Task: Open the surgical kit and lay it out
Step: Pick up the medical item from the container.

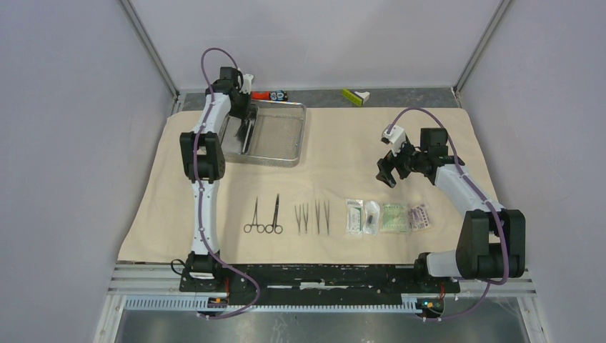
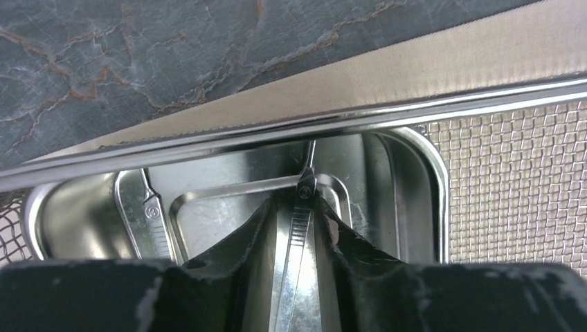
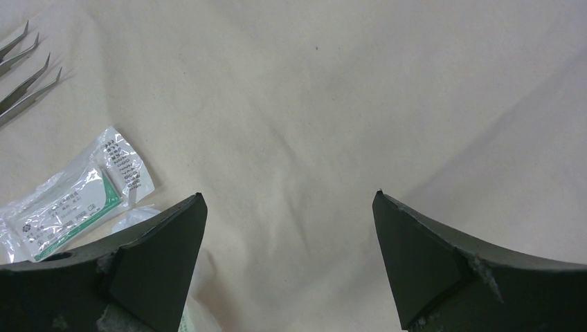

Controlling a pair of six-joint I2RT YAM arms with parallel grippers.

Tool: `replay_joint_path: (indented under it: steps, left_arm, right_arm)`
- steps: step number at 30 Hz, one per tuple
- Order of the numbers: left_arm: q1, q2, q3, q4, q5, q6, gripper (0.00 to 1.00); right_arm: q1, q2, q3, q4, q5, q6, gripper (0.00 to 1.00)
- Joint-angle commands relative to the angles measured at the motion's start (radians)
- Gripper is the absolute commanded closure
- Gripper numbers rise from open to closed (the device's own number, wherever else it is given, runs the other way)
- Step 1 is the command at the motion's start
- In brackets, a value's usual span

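The slim flat steel handle (image 2: 302,207) leans on the wall of the small inner tray (image 2: 408,173), inside the mesh-floored steel tray (image 1: 289,143) at the upper left of the overhead frame. It is polished metal on polished metal, so an off-centre pinch could make it skid or pivot away. The left fingers (image 2: 360,263) straddle it narrowly; whether they press it I cannot tell. The right fingers (image 3: 159,249) gape wide and empty over soft beige cloth (image 3: 291,83), near the crinkly packets (image 1: 386,216) at lower centre.

The cloth wrap (image 3: 311,104) is matt beige woven fabric, softly creased. The steel tray (image 2: 484,66) is brushed and shiny with a wire-mesh floor, and its inner tray (image 2: 214,221) is mirror-bright and finely scratched, over a dark, veined, stone-look worktop (image 2: 138,55). The sealed packet (image 3: 76,200) is glossy clear plastic over printed paper.
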Motion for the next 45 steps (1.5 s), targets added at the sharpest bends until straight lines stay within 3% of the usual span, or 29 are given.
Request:
replay_joint_path:
  steps: [1,11,26,45]
  left_arm:
    - [0.001,-0.03,-0.008,0.071,0.034,-0.023,0.64]
    - [0.002,-0.006,0.015,0.087,0.046,-0.004,0.57]
    - [0.001,0.067,0.108,0.053,0.06,0.014,0.56]
    - [-0.002,0.119,0.091,0.03,0.046,-0.004,0.78]
  right_arm:
    - [-0.005,0.003,0.0,0.011,-0.023,-0.01,0.02]
    - [-0.005,0.008,0.002,0.01,-0.022,-0.01,0.02]
    - [-0.005,0.003,0.0,0.008,-0.018,-0.01,0.02]
    - [-0.034,0.024,0.005,0.006,-0.019,-0.011,0.02]
